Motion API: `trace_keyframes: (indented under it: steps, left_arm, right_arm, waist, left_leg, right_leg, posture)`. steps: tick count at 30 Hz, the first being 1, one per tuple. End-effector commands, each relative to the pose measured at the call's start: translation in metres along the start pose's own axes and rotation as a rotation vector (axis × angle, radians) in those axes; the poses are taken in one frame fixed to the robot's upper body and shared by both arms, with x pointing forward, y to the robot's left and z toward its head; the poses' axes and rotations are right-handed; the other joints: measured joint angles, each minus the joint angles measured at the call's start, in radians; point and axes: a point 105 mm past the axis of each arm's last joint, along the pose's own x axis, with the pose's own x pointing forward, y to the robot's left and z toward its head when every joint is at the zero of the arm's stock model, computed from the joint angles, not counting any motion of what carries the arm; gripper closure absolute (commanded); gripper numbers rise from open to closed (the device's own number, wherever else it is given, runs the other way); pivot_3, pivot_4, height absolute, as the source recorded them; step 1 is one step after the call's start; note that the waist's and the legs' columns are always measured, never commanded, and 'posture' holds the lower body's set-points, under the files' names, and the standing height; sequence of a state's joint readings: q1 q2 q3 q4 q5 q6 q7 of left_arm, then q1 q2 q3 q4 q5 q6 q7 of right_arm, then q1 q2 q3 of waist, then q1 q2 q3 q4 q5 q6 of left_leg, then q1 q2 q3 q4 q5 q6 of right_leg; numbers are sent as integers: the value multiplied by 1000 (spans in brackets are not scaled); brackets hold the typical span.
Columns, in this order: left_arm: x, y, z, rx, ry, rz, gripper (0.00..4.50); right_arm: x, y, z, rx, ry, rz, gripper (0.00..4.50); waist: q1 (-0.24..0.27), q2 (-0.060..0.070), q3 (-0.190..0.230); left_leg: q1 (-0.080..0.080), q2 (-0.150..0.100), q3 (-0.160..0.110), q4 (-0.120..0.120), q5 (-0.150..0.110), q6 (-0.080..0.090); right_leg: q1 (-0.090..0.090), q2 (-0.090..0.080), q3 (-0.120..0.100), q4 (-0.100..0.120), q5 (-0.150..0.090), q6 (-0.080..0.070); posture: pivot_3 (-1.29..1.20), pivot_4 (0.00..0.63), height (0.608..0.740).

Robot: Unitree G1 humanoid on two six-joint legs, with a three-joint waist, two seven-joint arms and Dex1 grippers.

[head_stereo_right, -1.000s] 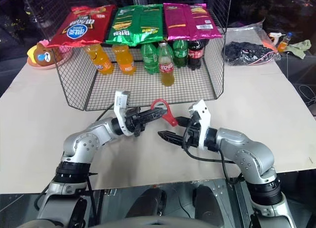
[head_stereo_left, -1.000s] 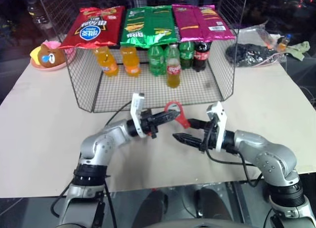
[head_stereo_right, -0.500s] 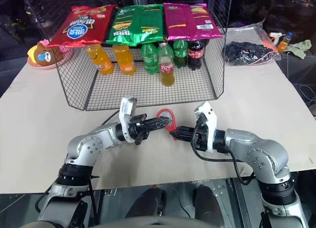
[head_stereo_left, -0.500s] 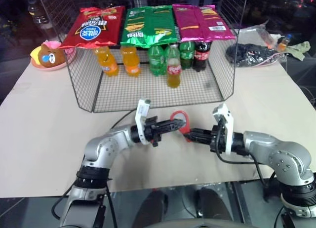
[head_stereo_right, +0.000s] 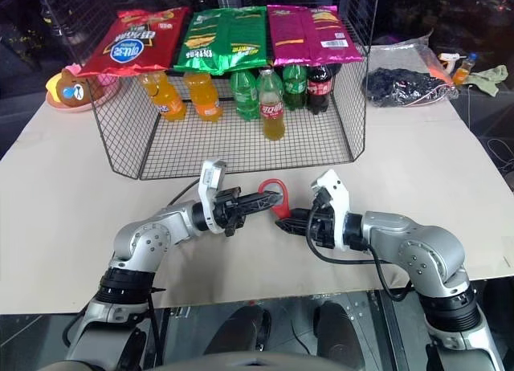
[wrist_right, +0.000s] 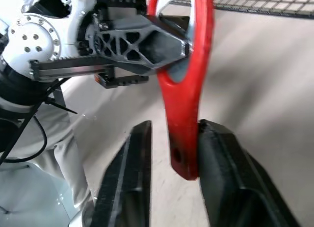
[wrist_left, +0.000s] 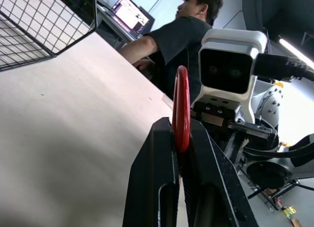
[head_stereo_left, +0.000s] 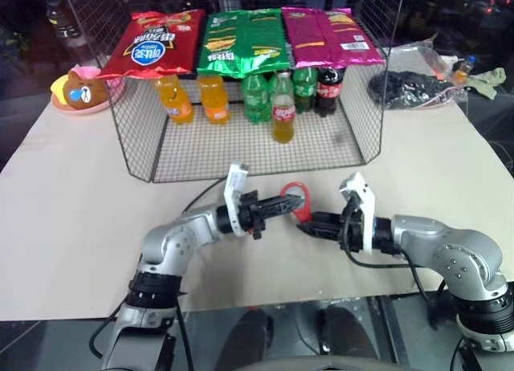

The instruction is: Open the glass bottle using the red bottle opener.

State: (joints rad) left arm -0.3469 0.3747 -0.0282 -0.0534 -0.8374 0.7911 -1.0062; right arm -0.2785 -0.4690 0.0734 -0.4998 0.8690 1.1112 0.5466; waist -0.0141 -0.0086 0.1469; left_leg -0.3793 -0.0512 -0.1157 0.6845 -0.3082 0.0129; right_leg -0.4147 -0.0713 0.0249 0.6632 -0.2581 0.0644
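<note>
1. The left hand [head_stereo_left: 291, 201] hangs over the bench [head_stereo_left: 72, 218] near the middle of its front edge, fingers clamped fully together on the ring head of the opener [head_stereo_left: 296, 201].
2. The opener is held on edge above the bench; in the left wrist view its ring [wrist_left: 181, 109] rises from between the two black fingers [wrist_left: 157, 187].
3. The right hand [head_stereo_right: 283, 223] faces the left one from the other side, its tips at the opener's handle.
4. In the right wrist view the handle [wrist_right: 185, 138] hangs between the right fingers: one finger [wrist_right: 221, 173] touches it, the other [wrist_right: 132, 173] stands apart with a gap showing (so this hand is partly open, not clamped on it).
5. A wire basket [head_stereo_left: 136, 146] sits toward the far edge of the bench, open at the front.
6. The bottle [head_stereo_left: 282, 110] stands upright inside the basket, in front of the row of soda bottles [head_stereo_left: 214, 99] at the back, cap on, well apart from both hands.
7. Three snack bags [head_stereo_left: 245, 40] (red, green, pink) lie across the basket's top.
8. A bear toy [head_stereo_left: 79, 90] sits at the far left corner; a dark bag [head_stereo_left: 405, 88] lies near the far right corner.
9. A person in a dark shirt [wrist_left: 181, 40] appears in the left wrist view, beyond the bench.
</note>
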Motion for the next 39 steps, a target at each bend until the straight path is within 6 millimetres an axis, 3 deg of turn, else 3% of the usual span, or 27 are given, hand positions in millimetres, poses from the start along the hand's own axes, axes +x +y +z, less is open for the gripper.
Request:
trace_keyframes:
  steps: [1, 13, 18, 29, 34, 39]
  left_arm:
    - [3, -8, 12, 56, -27, -24, 4500]
    - [6, -9, 12, 50, -37, -31, 4500]
    - [6, -8, 10, 44, -36, -28, 4500]
    - [1, 0, 7, 57, -71, 32, 4500]
    - [-1, 8, 13, 85, -115, 77, 2489]
    - [-10, 30, 36, 156, -197, 200, 232]
  right_arm:
    - [4, 14, -2, 12, 8, 75, 3131]
    - [3, 18, -8, 40, 28, 91, 3131]
    - [2, 17, -6, 45, 19, 88, 4488]
    - [-2, 10, 2, 83, -48, 64, 4488]
    - [-5, 1, 12, 104, -114, 30, 4500]
    - [-8, -23, 24, 89, -201, -114, 4500]
  waist:
    - [0, 0, 0]
    - [0, 0, 0]
    - [0, 0, 0]
    - [0, 0, 0]
    - [1, 0, 0]
    - [1, 0, 0]
  left_leg:
    - [0, 0, 0, 0, 0, 0]
    - [0, 0, 0, 0, 0, 0]
    - [0, 0, 0, 0, 0, 0]
    - [0, 0, 0, 0, 0, 0]
    - [0, 0, 0, 0, 0, 0]
    - [0, 0, 0, 0, 0, 0]
  right_leg:
    - [0, 0, 0, 0, 0, 0]
    - [0, 0, 0, 0, 0, 0]
    - [0, 0, 0, 0, 0, 0]
    - [0, 0, 0, 0, 0, 0]
    - [0, 0, 0, 0, 0, 0]
    - [0, 0, 0, 0, 0, 0]
  posture:
    - [0, 150, 740]
    - [0, 150, 740]
    - [0, 150, 740]
    - [0, 150, 740]
    - [0, 150, 740]
    - [0, 150, 740]
